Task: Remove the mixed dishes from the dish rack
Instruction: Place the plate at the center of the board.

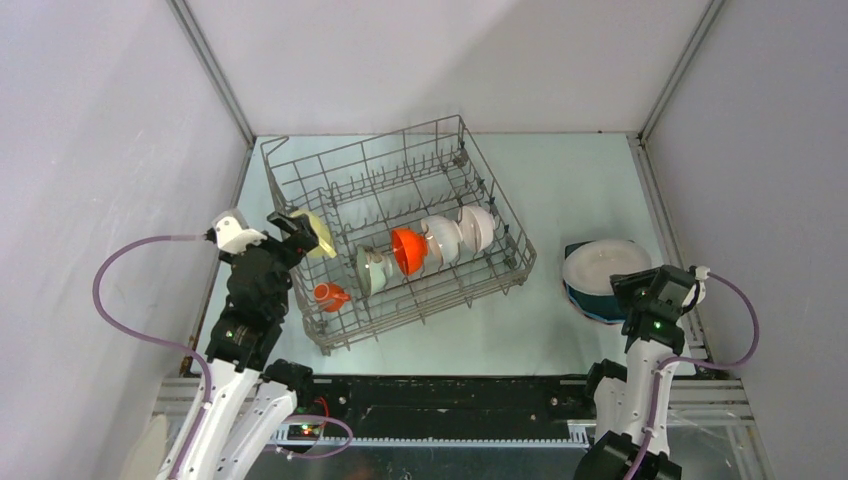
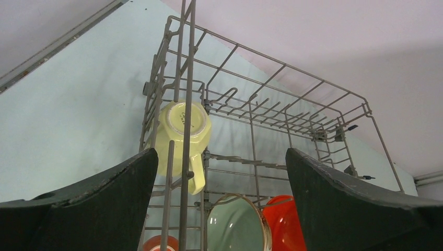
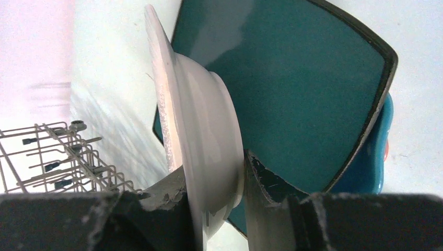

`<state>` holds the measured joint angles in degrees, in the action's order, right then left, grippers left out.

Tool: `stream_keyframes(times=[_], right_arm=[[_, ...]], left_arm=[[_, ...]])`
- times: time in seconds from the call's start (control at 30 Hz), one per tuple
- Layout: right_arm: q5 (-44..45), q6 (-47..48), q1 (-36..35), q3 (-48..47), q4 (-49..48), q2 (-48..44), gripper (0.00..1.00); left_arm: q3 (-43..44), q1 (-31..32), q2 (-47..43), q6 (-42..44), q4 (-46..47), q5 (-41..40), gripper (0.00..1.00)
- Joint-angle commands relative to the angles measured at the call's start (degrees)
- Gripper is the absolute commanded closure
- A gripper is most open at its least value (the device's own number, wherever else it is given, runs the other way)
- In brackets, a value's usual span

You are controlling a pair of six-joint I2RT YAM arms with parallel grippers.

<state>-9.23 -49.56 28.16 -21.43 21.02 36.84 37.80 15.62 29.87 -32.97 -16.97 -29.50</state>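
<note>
Top external view: large rect. grey wire dish rack [image 1: 400, 185] w/ upright tines sits skewed on pale blue-green tabletop [image 1: 560, 180], left of centre, in front of L arm.

Rack contents, all toward its near side:
- pale yellow handled cup [image 1: 322, 238] at L wall; L wrist view shows its base toward cam, handle pointing down
- small orange mug [image 1: 328, 295] in near L corner
- pale green bowl [image 1: 372, 270], on edge between tines
- orange bowl [image 1: 407, 251], on edge, just beside the green one
- two white bowls [image 1: 442, 238] [image 1: 477, 228], on edge, further R in same row

Far half of rack holds bare tines only.

Outside rack, on table to its R, well apart from it: round white ceramic plate [image 1: 603, 265] over a teal square plate w/ dark rim [image 3: 303, 94]. A brighter blue plate [image 3: 373, 157] is under the teal one. R wrist view: white plate tilted up, its edge clear of the teal plate.

Right gripper [image 3: 219, 183]: fingers pinched on near rim of white plate, one finger on each face.

Left gripper [image 2: 219, 157]: jaws spread full wide, nothing between them. It sits at rack's L wall; yellow cup lies ahead of the fingertips, behind rack wires, no contact visible.
</note>
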Motion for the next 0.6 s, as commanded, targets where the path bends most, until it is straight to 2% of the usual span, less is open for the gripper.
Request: stream_keyframes(times=[0.0, 0.43, 0.57], right_arm=[[-1.18, -1.38, 0.40, -0.10, -7.74, 0.38, 0.77], [1.56, 0.77, 0.40, 0.69, -4.22, -2.30, 0.42], [3.24, 1.26, 0.40, 0.62, -2.77, -4.92, 0.24]], left_arm=[[-0.54, -0.19, -0.61, 0.80, 2.45, 1.60, 0.00], [-0.28, -0.24, -1.16, 0.72, 1.89, 2.41, 0.00], [-0.42, -0.21, -1.55, 0.66, 1.81, 2.19, 0.00]])
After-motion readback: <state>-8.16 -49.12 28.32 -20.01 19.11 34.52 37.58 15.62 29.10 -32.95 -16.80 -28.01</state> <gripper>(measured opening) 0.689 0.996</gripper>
